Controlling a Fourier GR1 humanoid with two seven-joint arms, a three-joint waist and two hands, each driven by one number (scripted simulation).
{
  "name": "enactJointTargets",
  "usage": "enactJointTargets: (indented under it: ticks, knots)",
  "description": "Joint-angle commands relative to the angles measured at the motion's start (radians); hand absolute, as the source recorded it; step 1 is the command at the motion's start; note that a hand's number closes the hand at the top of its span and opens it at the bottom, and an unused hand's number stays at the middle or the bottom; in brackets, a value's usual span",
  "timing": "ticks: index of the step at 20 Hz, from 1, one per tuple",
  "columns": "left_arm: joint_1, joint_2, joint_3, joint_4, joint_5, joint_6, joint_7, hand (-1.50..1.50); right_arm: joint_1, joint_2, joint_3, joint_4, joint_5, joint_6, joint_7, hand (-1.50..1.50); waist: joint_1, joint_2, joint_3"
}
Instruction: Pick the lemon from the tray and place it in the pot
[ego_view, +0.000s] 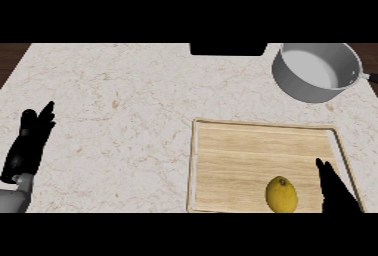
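A yellow lemon (282, 195) lies on the wooden tray (251, 145), near the tray's front edge. My right hand (336, 190) comes in from the lower right with straight fingers, just to the right of the lemon and apart from it. The grey pot (317, 72) stands at the far right of the counter, beyond the tray, with nothing visible inside. At the left edge rests my left hand (29, 142), open, fingers pointing up, far from the tray.
The marble counter (118, 100) stretches wide between my left hand and the tray. A dark rectangular block (227, 49) sits at the counter's far edge, left of the pot. Dark wood shows past the counter's far corners.
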Motion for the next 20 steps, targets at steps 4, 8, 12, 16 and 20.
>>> enactJointTargets:
  ticks: [4, 8, 12, 16, 20]
  knots:
    - [-0.023, -0.049, -0.021, 0.051, -0.041, 0.020, -0.018, 0.00, -0.122, 0.137, 0.002, 0.016, 0.035, 0.224, 0.256, -1.50, -0.006, 0.001, 0.003]
    - [-0.013, -0.026, -0.002, 0.016, -0.033, -0.003, -0.016, 0.00, -0.122, 0.177, -0.035, 0.117, 0.053, 0.217, 0.198, -1.50, -0.005, -0.002, 0.005]
    - [-0.044, -0.005, 0.049, 0.061, -0.009, -0.040, -0.002, 0.00, -0.160, 0.216, -0.091, 0.122, 0.060, 0.247, 0.170, -1.50, -0.011, -0.002, 0.005]
    - [-0.022, -0.038, 0.017, 0.016, -0.057, -0.002, 0.019, 0.00, -0.210, 0.218, -0.141, 0.248, 0.063, 0.214, 0.111, -1.50, -0.005, -0.002, 0.006]
    - [-0.008, -0.071, 0.020, 0.048, -0.065, -0.010, -0.037, 0.00, -0.219, 0.219, -0.132, 0.209, 0.101, 0.261, 0.136, -1.50, -0.012, -0.003, 0.005]
